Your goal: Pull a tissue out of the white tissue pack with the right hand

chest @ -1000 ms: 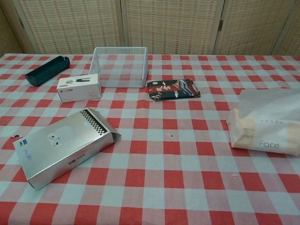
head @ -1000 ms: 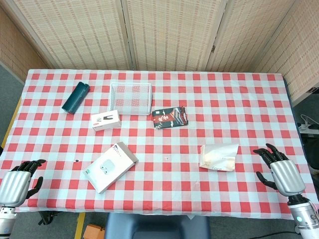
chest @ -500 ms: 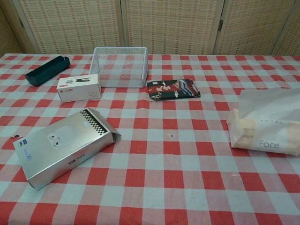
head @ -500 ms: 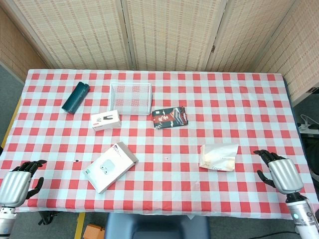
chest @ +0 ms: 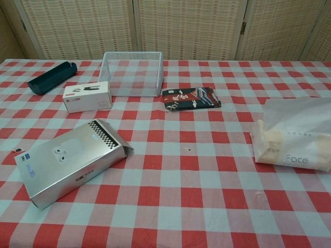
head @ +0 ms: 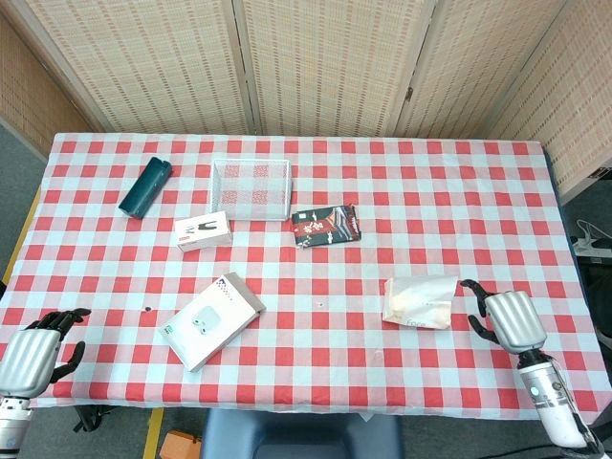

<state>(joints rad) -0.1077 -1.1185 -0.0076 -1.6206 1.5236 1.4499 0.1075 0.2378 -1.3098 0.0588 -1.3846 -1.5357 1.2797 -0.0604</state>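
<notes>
**Right hand beside the pack, nothing pinched yet**

From the head view, we see the white tissue pack (head: 420,301) lying at the lower right of the surface (head: 459,191), with the right hand (head: 505,318) just beside it, fingers spread and holding nothing. The left hand (head: 33,356) sits at the lower left corner, fingers apart and empty too. We judge the main risk to be the light pack sliding or lifting with the tissue, since nothing pins it down. A broad grab could also bunch the wrapper instead of a single sheet. "Face" on the pack is legible to us from this height.

From the chest view, neither hand shows. The pack lies at the right edge of the frame, its loose wrapper raised at the back, and we read "Face" on its near side. The silver box (chest: 70,161) at lower left shows earbuds; its small print is too fine to read.
</notes>
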